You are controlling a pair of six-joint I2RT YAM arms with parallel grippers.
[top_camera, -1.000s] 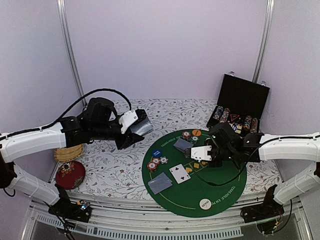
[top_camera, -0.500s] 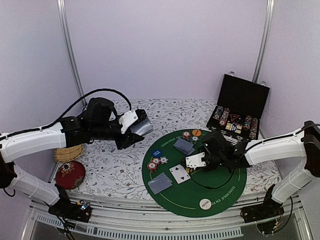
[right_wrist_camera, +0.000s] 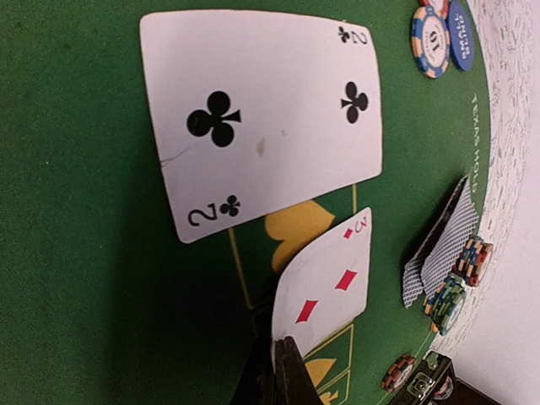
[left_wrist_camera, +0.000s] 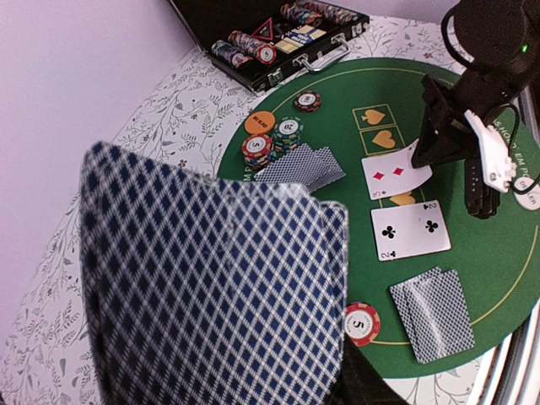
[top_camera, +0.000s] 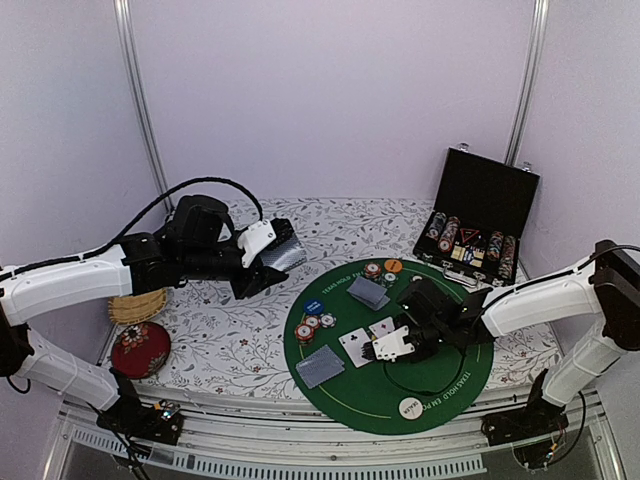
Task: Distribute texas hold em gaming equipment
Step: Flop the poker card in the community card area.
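- The right claw (right_wrist_camera: 278, 364) is pinched narrow on a short edge of the three of diamonds (right_wrist_camera: 325, 283). The card's long axis runs straight out from the claw, tilted over the green mat (right_wrist_camera: 76, 278).
- Just beyond, toward the frame's top, the two of clubs (right_wrist_camera: 261, 118) lies face up.
- The left claw (top_camera: 272, 262), at centre left, grips the deck (left_wrist_camera: 211, 287) above the counter (top_camera: 230, 340), farther off.
- Since the earlier frame, the right claw has swung down toward the mat; the left hasn't moved.

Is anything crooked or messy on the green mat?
Yes, one card. The three of diamonds is pinched at one edge by the right gripper, so it sits slanted beside the two of clubs instead of lined up with it. The two of clubs also has a small smudge and a faint crease near one edge.
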